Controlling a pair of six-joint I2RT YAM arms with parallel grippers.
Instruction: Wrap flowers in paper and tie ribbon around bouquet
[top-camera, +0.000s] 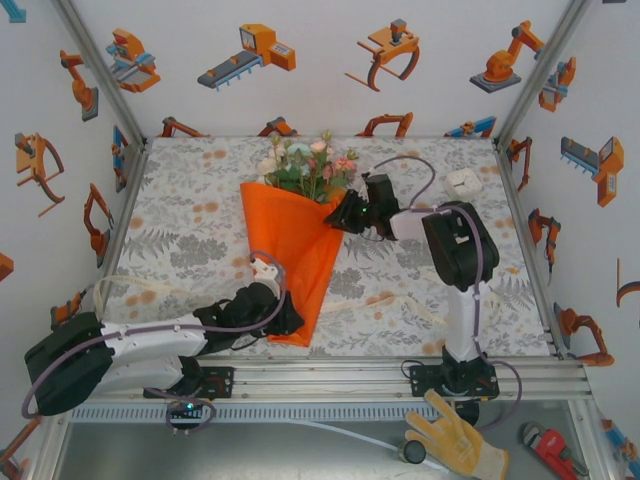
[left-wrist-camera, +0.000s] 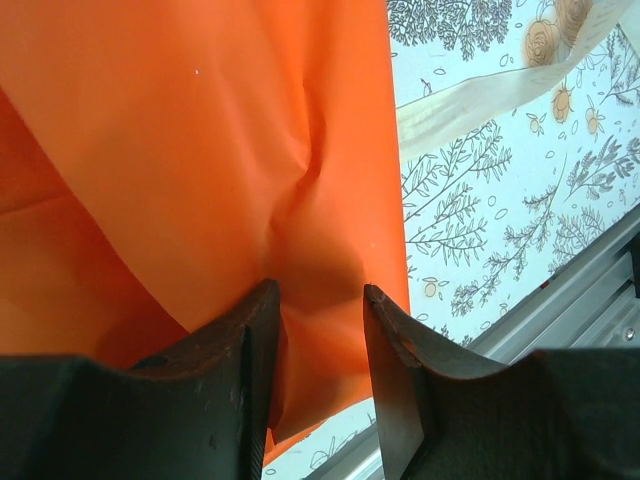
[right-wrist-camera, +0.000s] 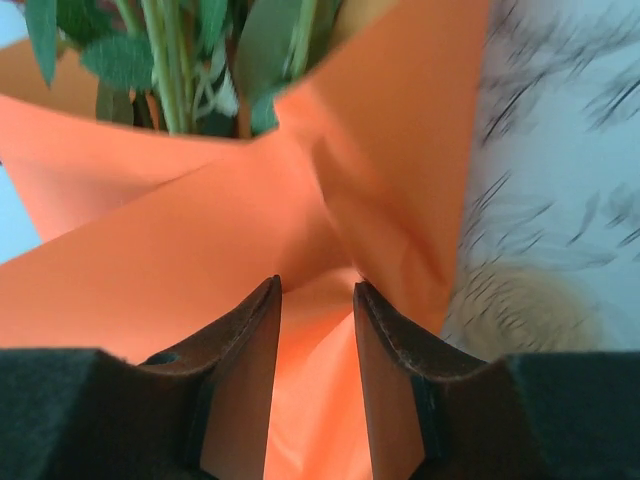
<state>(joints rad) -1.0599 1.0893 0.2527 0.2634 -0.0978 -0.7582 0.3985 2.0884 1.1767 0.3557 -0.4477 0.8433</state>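
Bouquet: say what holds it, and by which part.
Neither gripper pinches it: the left gripper is part open at the paper near its narrow end; the right gripper is opening near the wide end, by the flowers.

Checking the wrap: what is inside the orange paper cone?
Blossoms poke out of the wide end of the paper cone; green stems and leaves show just inside. The lower stems are hidden by the paper.

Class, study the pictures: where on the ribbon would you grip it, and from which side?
Probably the bare stretch of ribbon lying flat on the table right of the bouquet. Come straight down from above, pinching across its narrow width: it is thin, limp and flat, so a sideways approach finds no edge.
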